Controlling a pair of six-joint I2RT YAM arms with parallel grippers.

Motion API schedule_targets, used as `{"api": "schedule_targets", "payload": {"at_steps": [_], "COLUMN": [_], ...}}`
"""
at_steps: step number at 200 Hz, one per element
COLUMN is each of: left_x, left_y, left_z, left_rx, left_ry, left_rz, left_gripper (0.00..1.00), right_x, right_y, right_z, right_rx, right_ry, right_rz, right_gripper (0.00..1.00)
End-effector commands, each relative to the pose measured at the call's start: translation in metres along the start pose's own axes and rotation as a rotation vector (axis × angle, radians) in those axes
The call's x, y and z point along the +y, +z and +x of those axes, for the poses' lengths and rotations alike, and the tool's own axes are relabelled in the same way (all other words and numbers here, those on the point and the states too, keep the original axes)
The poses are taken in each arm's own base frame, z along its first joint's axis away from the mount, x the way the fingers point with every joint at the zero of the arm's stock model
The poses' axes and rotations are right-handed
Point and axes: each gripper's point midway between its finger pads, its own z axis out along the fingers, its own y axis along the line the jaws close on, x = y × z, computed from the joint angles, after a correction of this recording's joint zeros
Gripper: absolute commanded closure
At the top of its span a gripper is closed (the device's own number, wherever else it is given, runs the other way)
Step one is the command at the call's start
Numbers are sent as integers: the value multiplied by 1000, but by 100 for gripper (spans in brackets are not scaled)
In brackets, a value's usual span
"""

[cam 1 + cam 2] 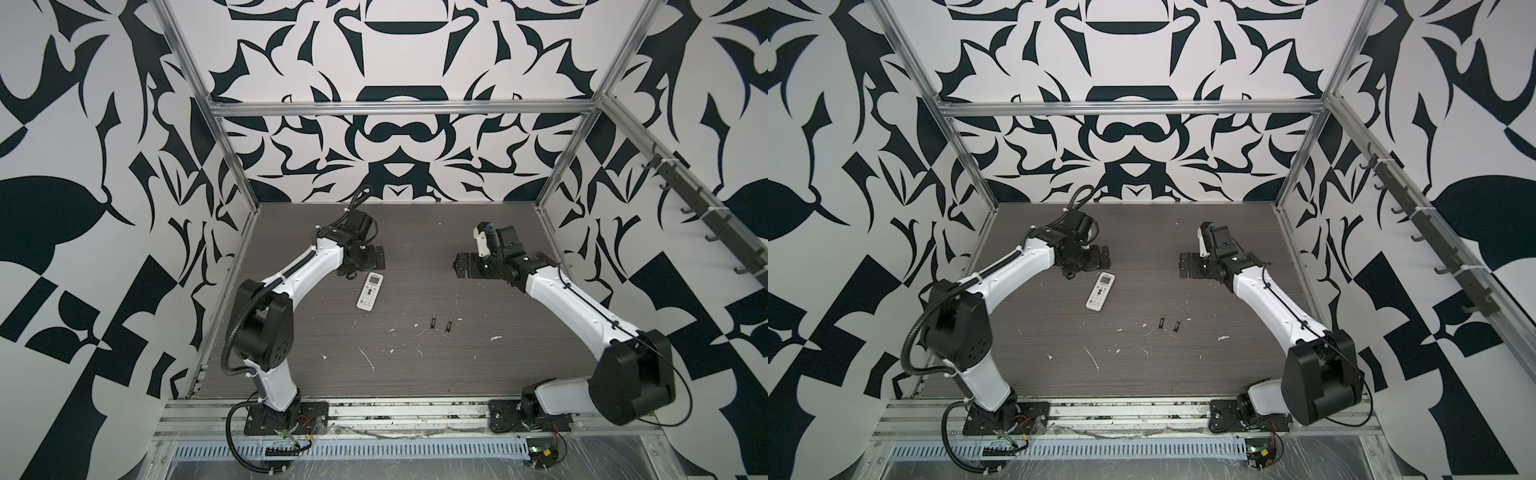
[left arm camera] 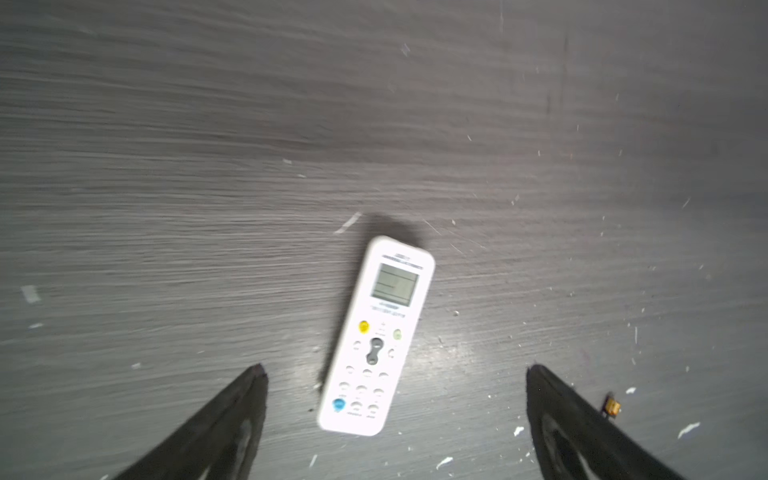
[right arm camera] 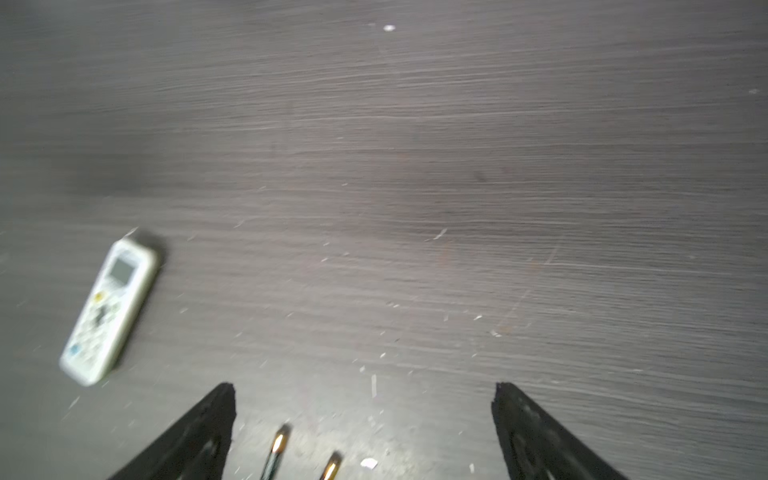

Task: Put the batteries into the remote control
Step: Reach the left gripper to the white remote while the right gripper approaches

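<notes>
The remote control point(image 1: 369, 291) point(image 1: 1100, 291) lies face up on the dark table, screen end towards the back, left of the middle. My left gripper point(image 1: 365, 259) point(image 1: 1092, 259) hovers just behind its screen end. In the left wrist view the black fingers point(image 2: 249, 399) stand wide open on either side of the remote control's point(image 2: 376, 336) button end, with nothing between them. Two batteries point(image 1: 433, 322) point(image 1: 448, 324) point(image 1: 1161, 321) lie side by side right of the remote. My right gripper point(image 1: 463, 266) point(image 3: 363, 390) is open above the table, with the batteries point(image 3: 276, 449) below its open fingers.
White flecks and scratches point(image 1: 365, 357) dot the table's front half. Aluminium frame posts point(image 1: 232, 166) and patterned walls close in the left, right and back. Both arm bases point(image 1: 286, 415) stand on the front rail. A bar with hooks point(image 1: 706, 216) runs along the right wall.
</notes>
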Motion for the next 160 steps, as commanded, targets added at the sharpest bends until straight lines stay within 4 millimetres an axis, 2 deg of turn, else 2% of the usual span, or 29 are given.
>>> {"api": "schedule_targets", "payload": {"at_steps": [1, 41, 83, 156, 160], "left_x": [14, 15, 9, 9, 9], "left_y": [14, 39, 63, 84, 85], "left_z": [32, 35, 40, 36, 36], "left_rx": [187, 235, 275, 288, 289], "left_ry": [32, 70, 87, 105, 108], "left_rz": [-107, -164, -179, -235, -240], "left_gripper": [1, 1, 0, 14, 18], "right_x": [17, 30, 34, 39, 39], "right_y": [-16, -16, -12, -9, -9], "right_z": [14, 27, 26, 24, 24], "right_rx": [53, 79, 90, 93, 92], "right_ry": [-3, -20, -13, -17, -17], "right_rz": [-74, -119, -139, -149, -150], "right_gripper": [2, 3, 6, 9, 9]}}
